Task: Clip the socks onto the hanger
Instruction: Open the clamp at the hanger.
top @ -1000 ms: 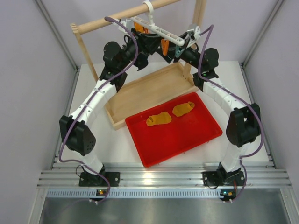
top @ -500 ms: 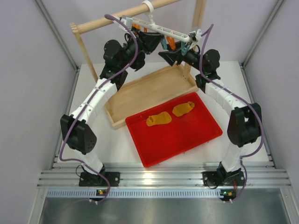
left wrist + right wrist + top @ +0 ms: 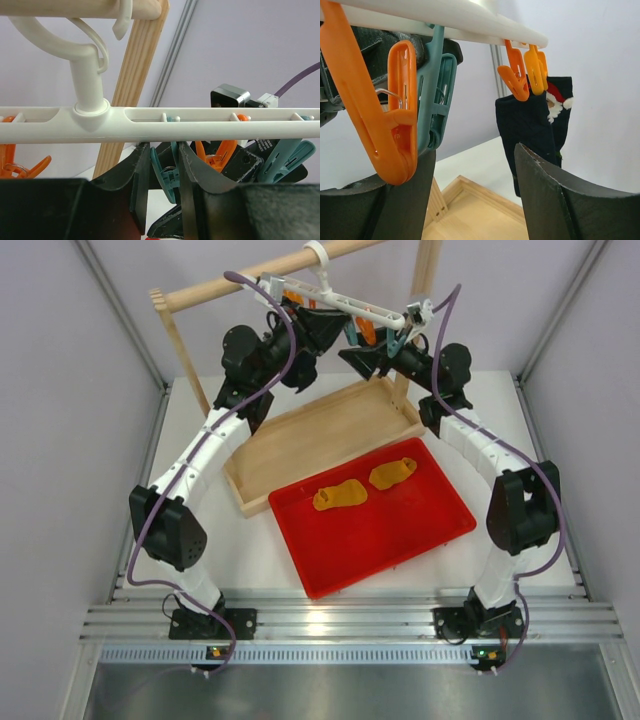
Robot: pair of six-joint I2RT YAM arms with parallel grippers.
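Note:
The white hanger (image 3: 350, 306) hangs by its hook from the wooden rail (image 3: 240, 282). Both mustard socks (image 3: 340, 496) (image 3: 393, 473) lie flat in the red tray (image 3: 400, 540), far below both grippers. My left gripper (image 3: 328, 330) is up under the hanger bar (image 3: 200, 130). Its jaws (image 3: 164, 150) stand closed on a teal clip (image 3: 161, 172) that hangs from the bar. My right gripper (image 3: 364, 358) faces it from the other side. In its wrist view it (image 3: 475, 160) is open and empty, with an orange clip (image 3: 395, 130) and a teal clip (image 3: 437, 100) by its left finger.
A black sock (image 3: 530, 130) with a Santa figure hangs from two orange clips at the bar's far end. The wooden frame's base tray (image 3: 320, 435) lies under the hanger, behind the red tray. The frame's upright post (image 3: 132, 95) stands close behind the hanger.
Over the last second the right gripper sank and the left one rose a little with the hanger, whose bar swung up toward the rail and levelled. In the last half second almost nothing moved.

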